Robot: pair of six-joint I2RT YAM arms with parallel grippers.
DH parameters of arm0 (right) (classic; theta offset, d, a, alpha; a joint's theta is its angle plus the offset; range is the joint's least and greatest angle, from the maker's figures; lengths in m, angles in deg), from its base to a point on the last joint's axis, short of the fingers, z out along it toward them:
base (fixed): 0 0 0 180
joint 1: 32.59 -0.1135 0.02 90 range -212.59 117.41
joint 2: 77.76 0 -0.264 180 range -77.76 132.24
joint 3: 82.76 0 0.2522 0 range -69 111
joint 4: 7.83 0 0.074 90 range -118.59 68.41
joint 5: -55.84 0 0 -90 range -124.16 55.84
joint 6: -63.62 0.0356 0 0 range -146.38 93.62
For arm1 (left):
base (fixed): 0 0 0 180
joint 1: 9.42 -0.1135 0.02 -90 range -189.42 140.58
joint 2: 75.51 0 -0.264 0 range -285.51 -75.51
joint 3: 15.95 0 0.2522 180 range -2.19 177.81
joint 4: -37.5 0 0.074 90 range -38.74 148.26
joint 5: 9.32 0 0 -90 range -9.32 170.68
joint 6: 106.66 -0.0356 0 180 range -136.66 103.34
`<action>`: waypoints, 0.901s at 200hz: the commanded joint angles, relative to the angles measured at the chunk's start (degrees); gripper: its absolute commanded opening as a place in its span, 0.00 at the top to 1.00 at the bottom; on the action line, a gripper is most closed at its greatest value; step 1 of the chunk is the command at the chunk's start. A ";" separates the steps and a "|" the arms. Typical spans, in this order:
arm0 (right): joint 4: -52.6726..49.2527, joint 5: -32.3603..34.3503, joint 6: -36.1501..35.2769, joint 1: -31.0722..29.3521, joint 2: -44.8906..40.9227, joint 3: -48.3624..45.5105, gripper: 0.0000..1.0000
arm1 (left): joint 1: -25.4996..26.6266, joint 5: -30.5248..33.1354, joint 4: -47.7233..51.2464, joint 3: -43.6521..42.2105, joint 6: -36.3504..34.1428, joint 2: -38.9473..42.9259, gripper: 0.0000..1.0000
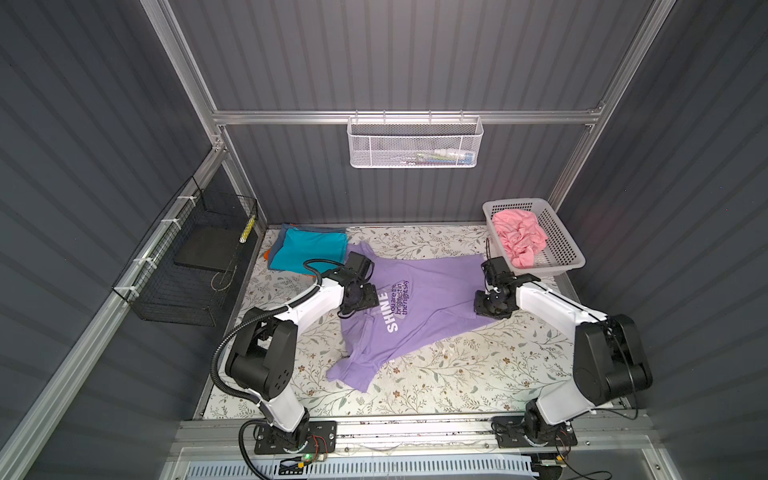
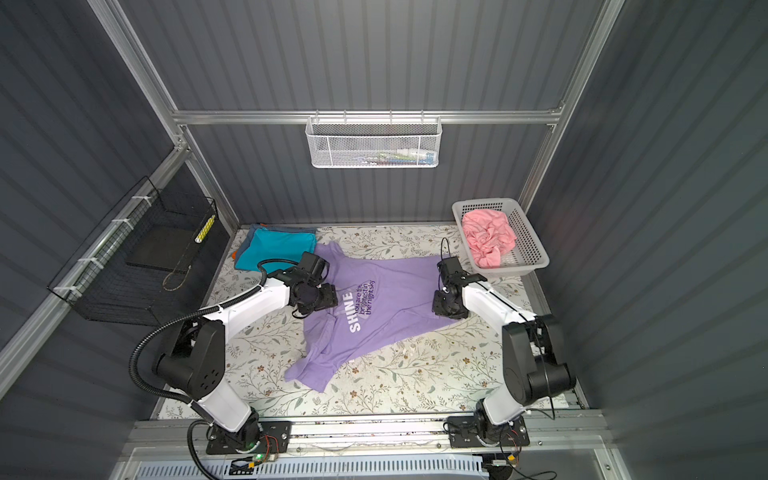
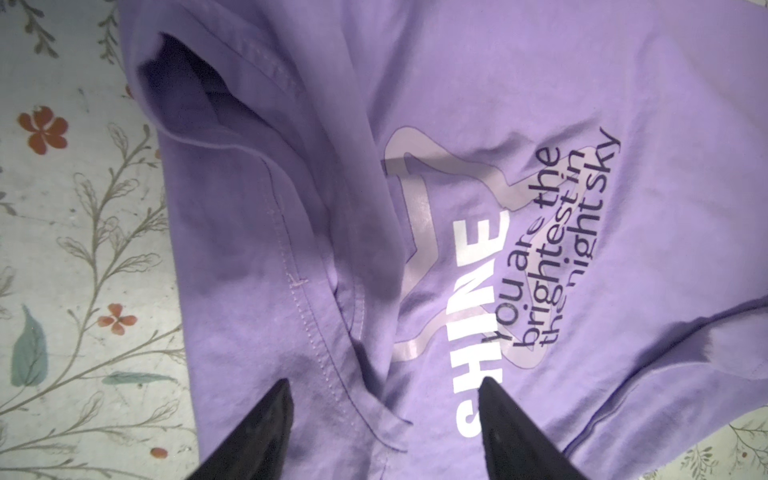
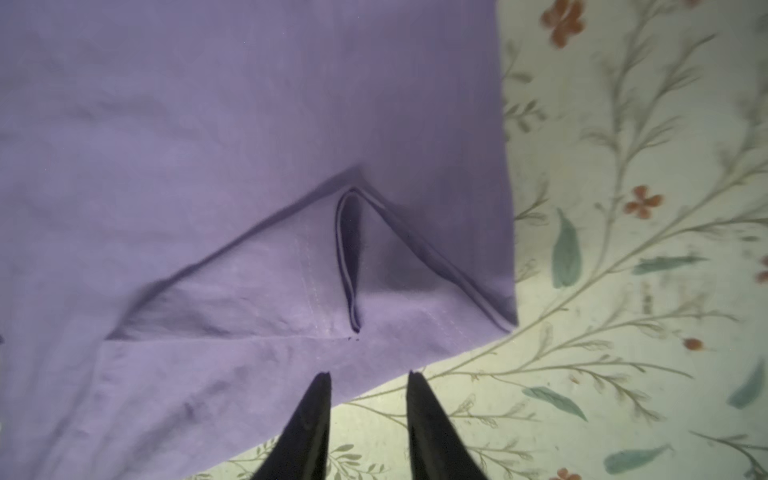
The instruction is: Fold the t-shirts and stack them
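Left wrist view: the lavender t-shirt [image 3: 540,83] lies skewed mid-scene on the bench [image 1: 457,374]. The left pincer [image 3: 384,382] is spread above its collar [image 3: 216,141], empty. The right pincer [image 4: 369,374], also spread, hangs at the hem, where a tucked flap [image 4: 353,257] could leave it pinching one layer, skewing the fold.

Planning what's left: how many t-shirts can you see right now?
5: lavender tee spread mid-table; pink tee crumpled in the white basket; teal tee atop the back-left stack, with a blue-grey tee and an orange tee peeking beneath. More may be hidden.
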 commanded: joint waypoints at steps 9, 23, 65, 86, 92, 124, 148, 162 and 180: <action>3.81 -4.69 1.04 -0.02 4.00 1.56 0.60 | -0.10 -0.42 1.75 -1.19 0.22 1.43 0.28; 4.43 -4.82 1.24 -0.02 6.34 3.16 0.60 | -0.05 -0.33 1.90 -1.25 0.36 1.30 0.28; 3.96 -4.63 0.54 -0.02 9.45 6.62 0.92 | -0.05 0.00 2.50 -1.22 0.29 1.17 0.29; 1.96 -2.67 0.19 0.05 5.88 6.44 1.00 | -0.12 0.46 2.79 -1.17 0.07 1.74 0.30; 0.74 -1.97 -0.02 0.06 4.70 6.44 1.00 | -0.05 0.46 2.84 -1.19 0.07 1.83 0.31; -5.35 0.18 -0.64 -0.01 -4.66 3.95 1.00 | -0.06 0.28 2.97 -1.13 -0.08 2.49 0.32; -10.30 0.86 1.21 0.06 -13.51 -0.77 1.00 | -0.04 -0.07 3.15 -1.75 -0.05 4.42 0.33; -12.93 0.71 3.58 0.00 -18.96 -4.58 1.00 | -0.04 0.18 3.23 -2.84 0.18 6.36 0.33; -15.67 -0.90 7.20 0.00 -26.39 -10.04 0.99 | -0.09 0.36 3.58 -4.27 0.69 9.09 0.33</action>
